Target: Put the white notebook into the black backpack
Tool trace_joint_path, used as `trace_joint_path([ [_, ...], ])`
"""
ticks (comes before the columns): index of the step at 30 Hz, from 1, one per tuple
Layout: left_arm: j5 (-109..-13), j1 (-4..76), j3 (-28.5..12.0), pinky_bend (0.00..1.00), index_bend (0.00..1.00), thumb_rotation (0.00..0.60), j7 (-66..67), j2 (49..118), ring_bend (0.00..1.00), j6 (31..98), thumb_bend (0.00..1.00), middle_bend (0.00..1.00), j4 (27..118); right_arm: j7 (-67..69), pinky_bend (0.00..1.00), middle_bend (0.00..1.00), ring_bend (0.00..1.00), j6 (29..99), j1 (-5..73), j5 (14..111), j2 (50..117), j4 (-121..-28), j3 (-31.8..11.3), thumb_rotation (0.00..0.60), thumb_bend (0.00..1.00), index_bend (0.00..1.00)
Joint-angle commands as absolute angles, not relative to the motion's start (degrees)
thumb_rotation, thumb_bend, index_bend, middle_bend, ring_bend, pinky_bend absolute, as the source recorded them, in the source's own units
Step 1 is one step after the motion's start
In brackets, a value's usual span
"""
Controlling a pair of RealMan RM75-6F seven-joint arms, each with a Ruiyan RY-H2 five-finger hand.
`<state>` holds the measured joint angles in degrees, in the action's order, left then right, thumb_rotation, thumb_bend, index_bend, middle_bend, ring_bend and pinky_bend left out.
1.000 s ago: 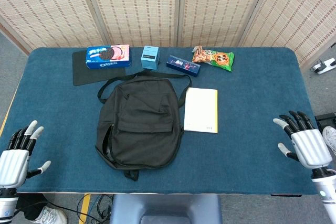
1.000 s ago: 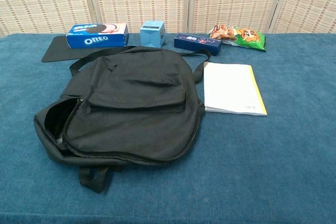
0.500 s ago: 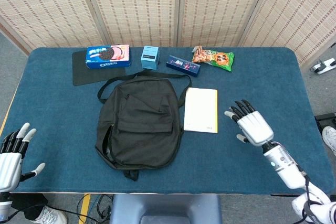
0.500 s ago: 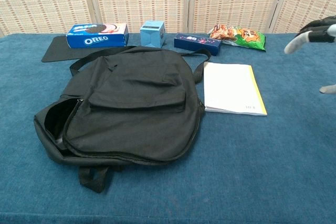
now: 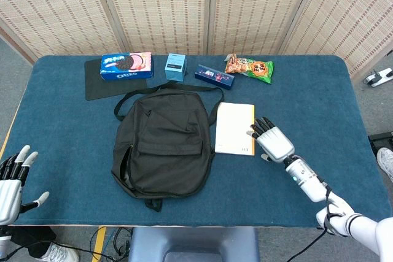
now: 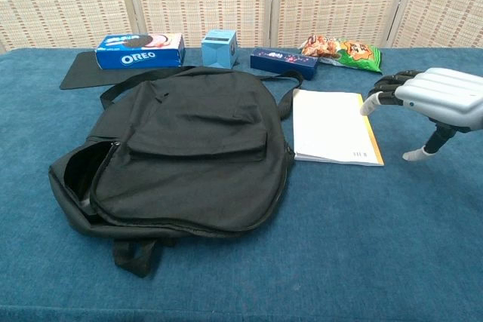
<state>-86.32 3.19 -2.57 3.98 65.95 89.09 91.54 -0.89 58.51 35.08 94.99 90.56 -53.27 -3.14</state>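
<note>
Right hand (image 5: pixel 272 141) has slid in right next to the white notebook (image 5: pixel 235 128), fingers spread and empty; left hand (image 5: pixel 11 183) stays open at the table edge.

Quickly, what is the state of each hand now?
Left hand: open, holding nothing.
Right hand: open, holding nothing, beside the white notebook.

right hand (image 5: pixel 272 142) extended, left hand (image 5: pixel 11 182) open
</note>
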Motion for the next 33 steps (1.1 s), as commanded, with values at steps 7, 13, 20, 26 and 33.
trace_joint_path([
  [7, -86.2, 3.4, -2.7, 0.07, 0.12, 0.600, 3.9, 66.2, 0.06, 88.7, 0.11, 0.04, 91.4, 3.4, 0.10, 0.18, 0.07, 59.1, 37.4, 96.1, 95.8, -45.2, -1.0, 0.600, 0.05, 0.24],
  [13, -86.0, 3.2, -2.7, 0.07, 0.12, 0.600, 3.7, 66.2, 0.06, 88.7, 0.11, 0.04, 91.2, 4.3, 0.10, 0.18, 0.07, 59.0, 38.0, 95.9, 97.1, -42.7, -0.2, 0.600, 0.05, 0.24],
  [20, -85.9, 3.2, -2.8, 0.07, 0.12, 0.600, 3.6, 66.4, 0.06, 88.6, 0.11, 0.04, 91.0, 4.9, 0.10, 0.18, 0.07, 59.3, 38.9, 95.6, 98.6, -40.7, 0.1, 0.600, 0.05, 0.24],
  [26, -85.9, 3.0, -2.8, 0.07, 0.12, 0.600, 3.5, 66.4, 0.06, 88.7, 0.11, 0.04, 90.9, 5.1, 0.10, 0.18, 0.07, 59.0, 39.6, 95.6, 99.9, -39.1, 0.7, 0.600, 0.05, 0.24],
  [33, -85.8, 3.0, -2.7, 0.07, 0.12, 0.600, 3.4, 66.4, 0.06, 88.6, 0.11, 0.04, 90.7, 6.5, 0.10, 0.18, 0.07, 60.1, 39.9, 95.8, 101.3, -37.1, 1.2, 0.600, 0.10, 0.24],
])
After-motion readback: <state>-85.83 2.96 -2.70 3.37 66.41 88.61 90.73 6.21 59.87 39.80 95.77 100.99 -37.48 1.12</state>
